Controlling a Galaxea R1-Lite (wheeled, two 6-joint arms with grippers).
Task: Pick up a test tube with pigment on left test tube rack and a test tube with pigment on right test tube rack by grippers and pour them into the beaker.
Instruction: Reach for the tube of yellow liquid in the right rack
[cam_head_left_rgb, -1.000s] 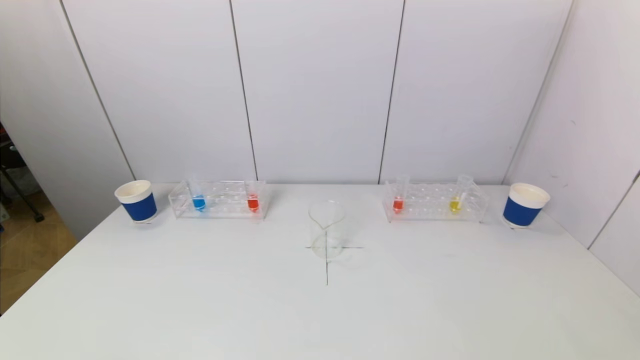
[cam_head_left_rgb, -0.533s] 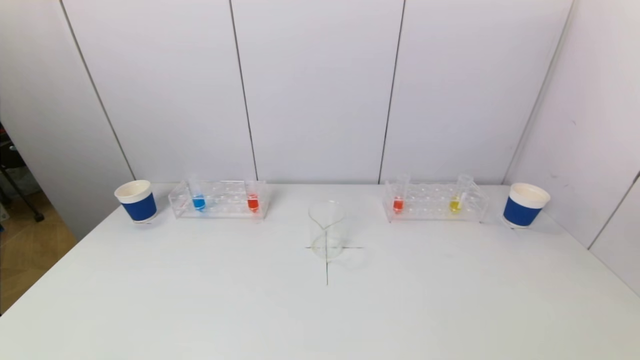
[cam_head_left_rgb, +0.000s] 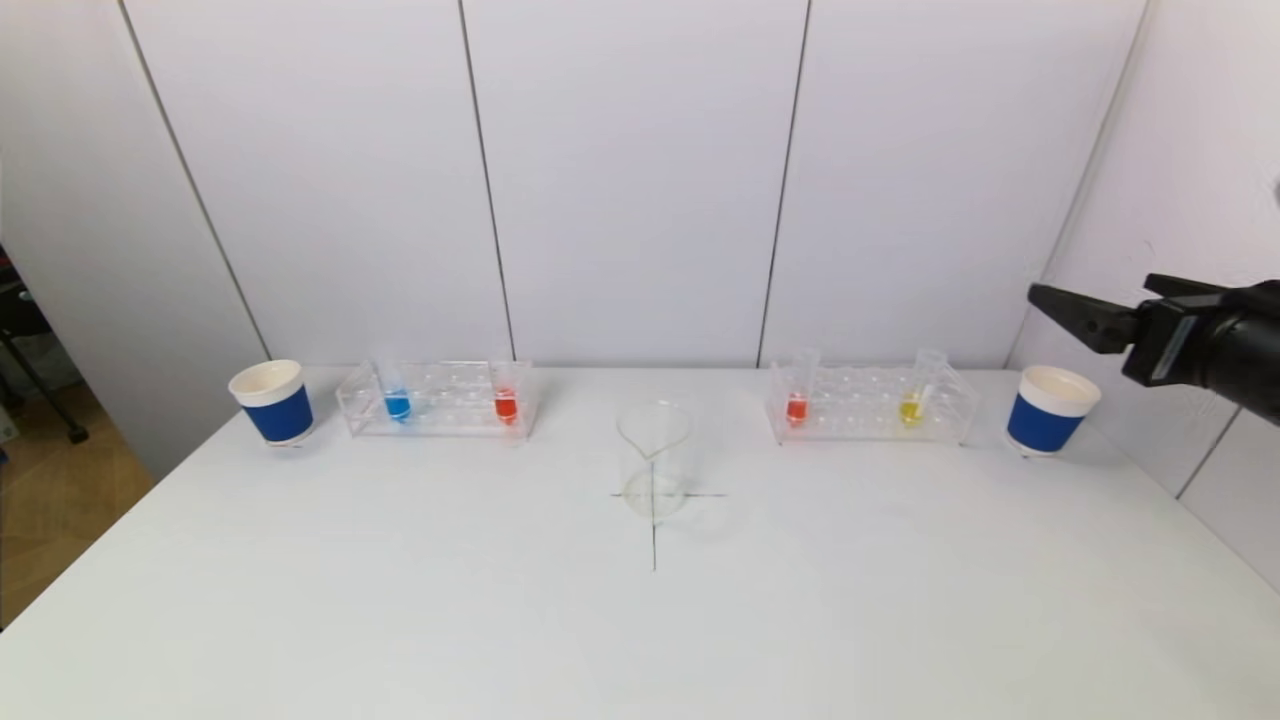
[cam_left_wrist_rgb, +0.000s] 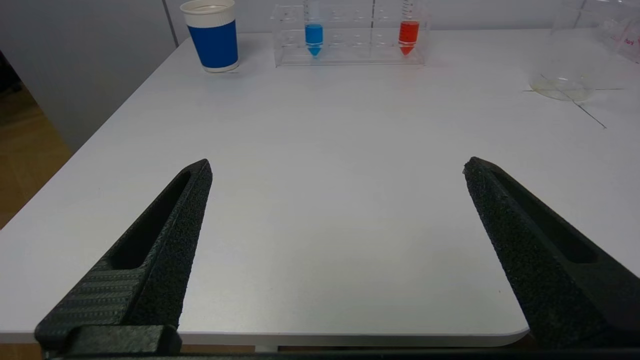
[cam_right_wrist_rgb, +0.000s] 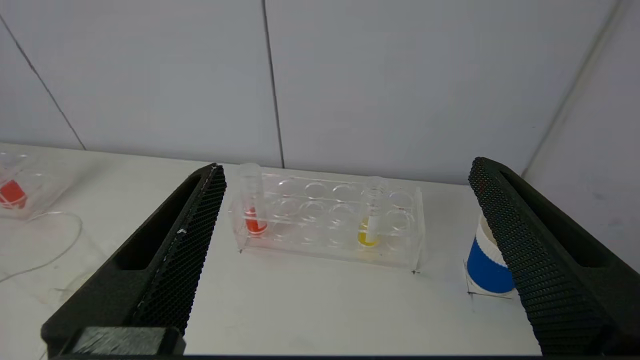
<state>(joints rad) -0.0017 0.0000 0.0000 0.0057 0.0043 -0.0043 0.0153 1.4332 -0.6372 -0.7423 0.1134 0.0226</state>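
Note:
The left test tube rack holds a blue-pigment tube and a red-pigment tube. In the right test tube rack stand a red-pigment tube and a yellow-pigment tube. Between the racks, an empty glass beaker sits on a drawn cross. My right gripper hovers open and empty, high over the table's right side, facing its rack. My left gripper is open and empty over the near table edge, far from its rack; the head view does not show it.
A blue-and-white paper cup stands left of the left rack, and another right of the right rack, below my right gripper. The white table ends at the back wall and a side wall on the right.
My right gripper has come into the head view from the right edge, high above the right cup. The tubes, racks and beaker have not moved.

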